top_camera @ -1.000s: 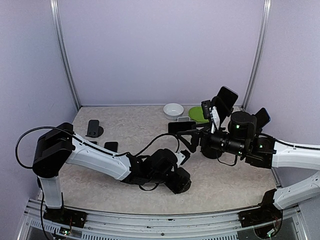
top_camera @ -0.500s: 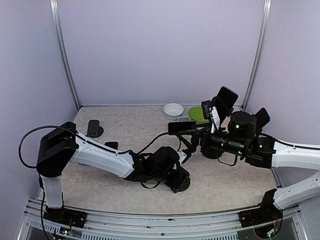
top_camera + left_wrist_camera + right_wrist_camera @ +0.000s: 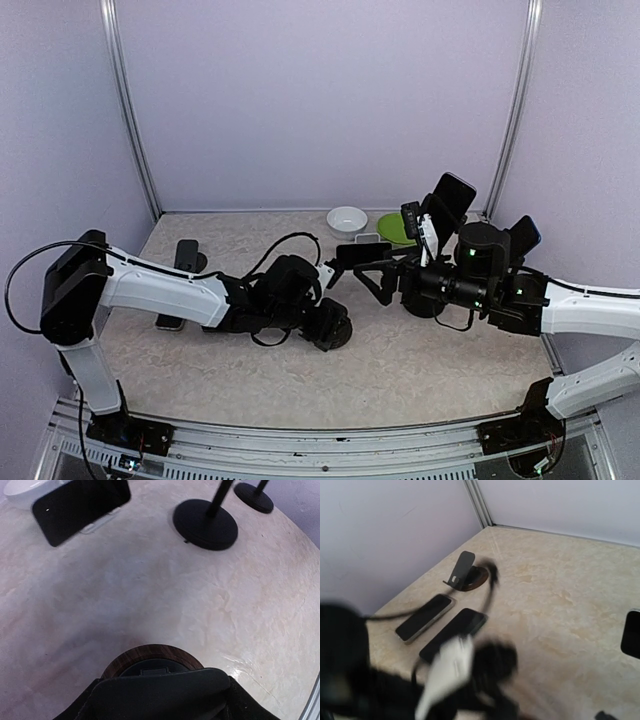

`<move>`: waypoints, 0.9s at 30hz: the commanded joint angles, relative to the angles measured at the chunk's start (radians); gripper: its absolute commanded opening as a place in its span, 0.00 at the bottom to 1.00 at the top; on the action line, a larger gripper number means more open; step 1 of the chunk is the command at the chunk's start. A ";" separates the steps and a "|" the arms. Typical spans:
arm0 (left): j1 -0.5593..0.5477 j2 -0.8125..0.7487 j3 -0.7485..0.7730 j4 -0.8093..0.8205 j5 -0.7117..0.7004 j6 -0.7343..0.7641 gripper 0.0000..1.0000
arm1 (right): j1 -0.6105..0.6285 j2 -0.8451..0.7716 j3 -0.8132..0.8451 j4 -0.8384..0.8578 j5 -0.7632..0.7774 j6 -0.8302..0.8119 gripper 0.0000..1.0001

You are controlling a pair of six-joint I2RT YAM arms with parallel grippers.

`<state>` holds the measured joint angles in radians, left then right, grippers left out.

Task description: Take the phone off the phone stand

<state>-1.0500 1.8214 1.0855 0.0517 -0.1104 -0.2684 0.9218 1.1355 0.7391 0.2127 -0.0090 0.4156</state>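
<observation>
Phone (image 3: pixel 165 695) stand clamped, we judge, in the closed left gripper (image 3: pixel 338 328) | phone stand (image 3: pixel 150 654) base just beyond its tip | right gripper (image 3: pixel 368 280) gapes open farther right | we carry the whole stand, base and all, quickly toward the back left.

At the back of the worktop (image 3: pixel 440 370), a bowl (image 3: pixel 347 218) lies left of a plate (image 3: pixel 396 229). A phone (image 3: pixel 363 252) leans on a stand (image 3: pixel 100 524) just before them. Near the left edge, an outer phone (image 3: pixel 425 617) and an inner phone (image 3: pixel 452 632) lie flat side by side before a 2nd stand (image 3: pixel 465 572). A 3rd stand (image 3: pixel 152 659) is at mid-worktop.
</observation>
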 commanded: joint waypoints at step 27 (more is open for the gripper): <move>0.600 0.042 0.140 -0.029 -0.115 0.018 0.49 | -0.023 0.077 -0.007 0.044 -0.109 -0.006 1.00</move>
<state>-0.4938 1.8194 1.1748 0.0093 -0.2028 -0.2680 0.9112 1.1999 0.7383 0.2371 -0.0910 0.4156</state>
